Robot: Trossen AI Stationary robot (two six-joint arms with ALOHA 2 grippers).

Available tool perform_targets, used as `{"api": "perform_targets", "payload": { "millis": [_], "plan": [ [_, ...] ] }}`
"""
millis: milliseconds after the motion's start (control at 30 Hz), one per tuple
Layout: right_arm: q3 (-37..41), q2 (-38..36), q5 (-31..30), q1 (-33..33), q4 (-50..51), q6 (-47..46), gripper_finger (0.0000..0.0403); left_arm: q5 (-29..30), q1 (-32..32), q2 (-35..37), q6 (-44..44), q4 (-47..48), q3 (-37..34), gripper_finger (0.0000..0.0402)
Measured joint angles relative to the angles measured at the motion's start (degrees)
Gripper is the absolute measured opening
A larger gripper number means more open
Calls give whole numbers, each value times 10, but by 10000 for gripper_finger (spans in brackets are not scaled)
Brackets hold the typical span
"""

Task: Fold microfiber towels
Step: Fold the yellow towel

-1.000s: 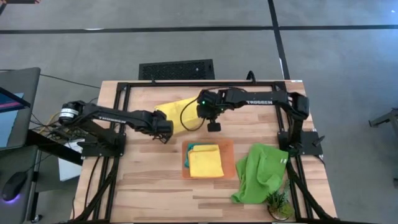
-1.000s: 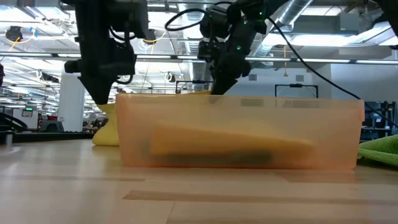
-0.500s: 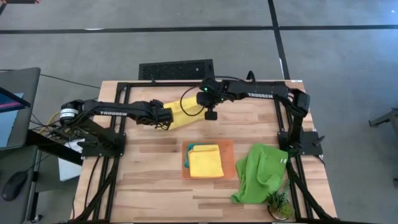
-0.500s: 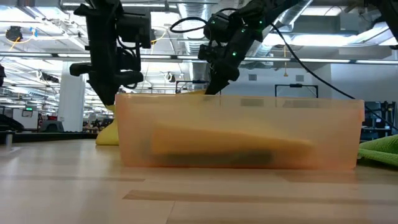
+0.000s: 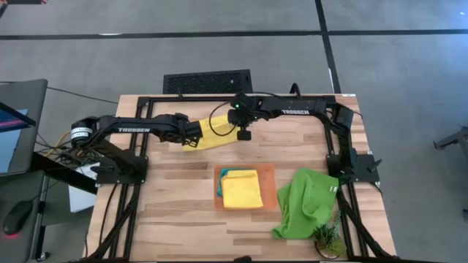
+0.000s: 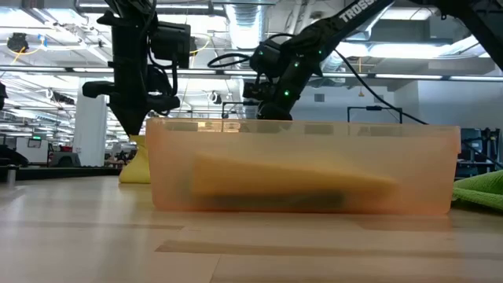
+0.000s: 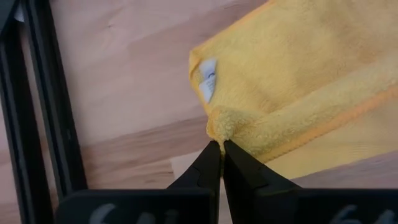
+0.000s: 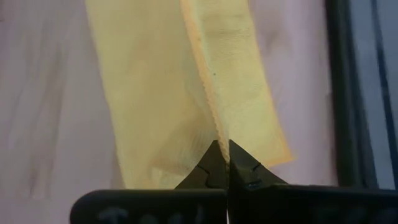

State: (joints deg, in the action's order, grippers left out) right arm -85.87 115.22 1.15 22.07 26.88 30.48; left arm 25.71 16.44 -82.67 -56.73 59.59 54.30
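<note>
You have a yellow towel (image 5: 213, 134) stretched out between your two claws, on the far side of the orange tray (image 5: 270, 175). Your left gripper (image 5: 191, 141) is pinched tight on one corner of it, and your right gripper (image 5: 243, 134) is pinched tight on the other end. Both claws hold one edge of the cloth up off the wooden table (image 5: 175, 212).

Inside the tray you can see a second yellow towel (image 5: 241, 189) folded flat, lying on top of a teal towel (image 5: 226, 174). Just to the right of the tray a lime green towel (image 5: 307, 203) lies crumpled on the table. Near that towel's front edge stands a small green plant (image 5: 327, 237).
</note>
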Motion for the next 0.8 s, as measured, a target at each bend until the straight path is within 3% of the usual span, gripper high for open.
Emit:
{"api": "perform_targets", "payload": {
  "millis": [367, 800],
  "plan": [
    [0, 2, -8, 12, -7, 0, 5, 15, 25, 0, 0, -72, -48, 0],
    [0, 2, -16, 12, -7, 0, 38, 8, 44, 1, 0, -57, -49, 0]
  ]
}}
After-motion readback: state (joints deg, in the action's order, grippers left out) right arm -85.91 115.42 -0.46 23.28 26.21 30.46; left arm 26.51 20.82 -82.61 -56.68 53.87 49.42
